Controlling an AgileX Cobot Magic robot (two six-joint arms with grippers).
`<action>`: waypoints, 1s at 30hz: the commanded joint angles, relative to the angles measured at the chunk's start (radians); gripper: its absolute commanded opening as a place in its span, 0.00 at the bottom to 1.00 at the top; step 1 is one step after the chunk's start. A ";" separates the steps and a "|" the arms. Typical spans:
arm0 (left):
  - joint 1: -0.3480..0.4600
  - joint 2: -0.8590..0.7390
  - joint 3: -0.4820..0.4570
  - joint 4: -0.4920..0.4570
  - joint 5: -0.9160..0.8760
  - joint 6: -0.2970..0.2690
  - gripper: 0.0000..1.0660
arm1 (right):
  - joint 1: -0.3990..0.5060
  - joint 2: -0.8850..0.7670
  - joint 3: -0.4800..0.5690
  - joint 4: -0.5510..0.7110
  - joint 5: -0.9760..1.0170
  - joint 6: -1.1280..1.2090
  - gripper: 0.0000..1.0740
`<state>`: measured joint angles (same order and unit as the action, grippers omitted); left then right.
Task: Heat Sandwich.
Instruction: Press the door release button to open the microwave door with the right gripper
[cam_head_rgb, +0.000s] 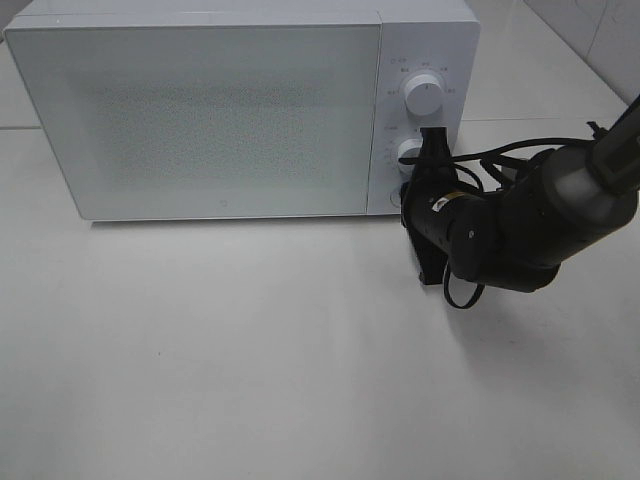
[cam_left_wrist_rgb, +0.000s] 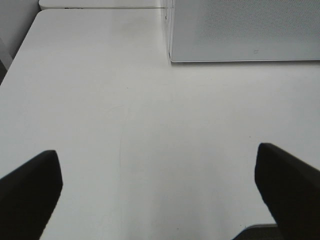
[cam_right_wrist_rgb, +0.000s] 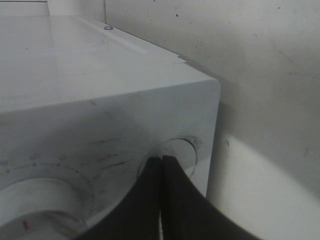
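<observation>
The white table (cam_head_rgb: 250, 370) fills the 6 o'clock half of the high view; a faint curved mark on it shows in the left wrist view. The left gripper (cam_left_wrist_rgb: 156, 151) is seen only by its own wrist camera. It is released, its two black fingers (cam_left_wrist_rgb: 30, 192) spread wide with only table surface between them, and it holds nothing. The lower corner of the microwave (cam_left_wrist_rgb: 240, 30) lies well ahead of it. The right arm (cam_head_rgb: 560, 200), black, enters the high view from 3 o'clock with a cable (cam_head_rgb: 460, 295) looped under its wrist, and reaches toward 9 o'clock at the microwave's front. The right gripper (cam_right_wrist_rgb: 162, 161) is clenched, jaws pressed flat together with nothing between them. Its tips sit inside a round recess (cam_right_wrist_rgb: 184, 150) at the 5 o'clock corner of the control panel (cam_head_rgb: 420, 120); whether they touch the recess floor cannot be told. The microwave is white and stands on the table at 12 o'clock, its frosted door (cam_head_rgb: 210, 125) closed and opaque. The panel lies at 3 o'clock of the door. Its upper knob (cam_head_rgb: 425, 95) is in clear sight; the lower knob (cam_head_rgb: 409, 152) is just beside the gripper body and partly covered by it. The sandwich shows in no view, and its place cannot be told.
</observation>
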<state>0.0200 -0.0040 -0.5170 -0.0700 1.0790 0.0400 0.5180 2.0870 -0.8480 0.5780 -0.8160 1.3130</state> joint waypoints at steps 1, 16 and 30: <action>-0.004 -0.009 0.002 -0.002 -0.009 -0.001 0.94 | -0.007 -0.001 -0.008 -0.001 -0.006 -0.023 0.00; -0.004 -0.009 0.002 -0.002 -0.009 -0.001 0.94 | -0.007 0.030 -0.057 0.017 -0.109 -0.063 0.00; -0.004 -0.009 0.002 -0.002 -0.009 -0.001 0.94 | -0.007 0.030 -0.134 0.038 -0.256 -0.111 0.00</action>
<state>0.0200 -0.0040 -0.5170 -0.0700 1.0790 0.0400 0.5310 2.1330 -0.9170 0.6580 -0.8300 1.2290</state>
